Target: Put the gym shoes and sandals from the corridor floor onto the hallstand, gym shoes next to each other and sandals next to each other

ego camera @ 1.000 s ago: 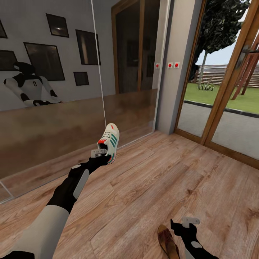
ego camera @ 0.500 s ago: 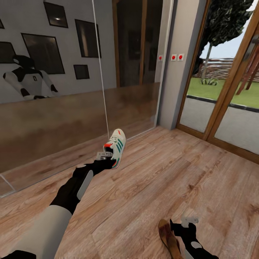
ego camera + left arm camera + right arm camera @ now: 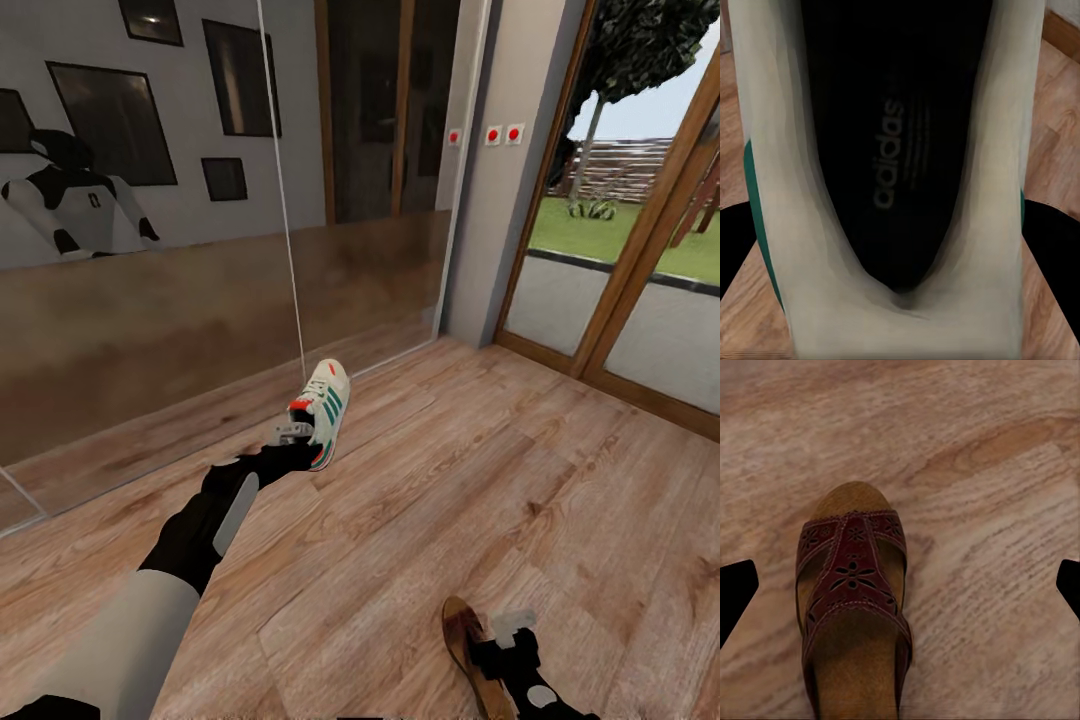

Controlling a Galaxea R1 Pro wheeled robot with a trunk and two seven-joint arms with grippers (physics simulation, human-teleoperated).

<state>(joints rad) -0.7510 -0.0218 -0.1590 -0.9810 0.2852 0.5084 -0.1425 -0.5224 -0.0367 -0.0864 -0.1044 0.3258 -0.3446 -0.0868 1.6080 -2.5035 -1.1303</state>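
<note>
My left gripper point(image 3: 303, 438) is shut on the heel of a cream-white gym shoe point(image 3: 326, 400) with green stripes, held off the corridor floor point(image 3: 420, 500) with its toe pointing away from me. The left wrist view looks straight into the gym shoe's point(image 3: 900, 150) dark inside. A dark brown sandal point(image 3: 468, 645) lies on the planks at the head view's lower edge. My right gripper point(image 3: 507, 630) hovers just beside and above it. In the right wrist view the sandal point(image 3: 855, 600) sits between the widely spread black fingertips point(image 3: 735, 589), untouched. The hallstand is out of view.
Glossy mirrored wardrobe doors point(image 3: 150, 330) run along the left and reflect the robot. A pale wall corner point(image 3: 500, 220) with red switches stands beyond them. A wood-framed glass door point(image 3: 620, 300) closes the right side. Bare wood floor lies between.
The head view has swung, shifting the whole scene. My right gripper has drawn closer to the sandal. The left gripper still holds the gym shoe.
</note>
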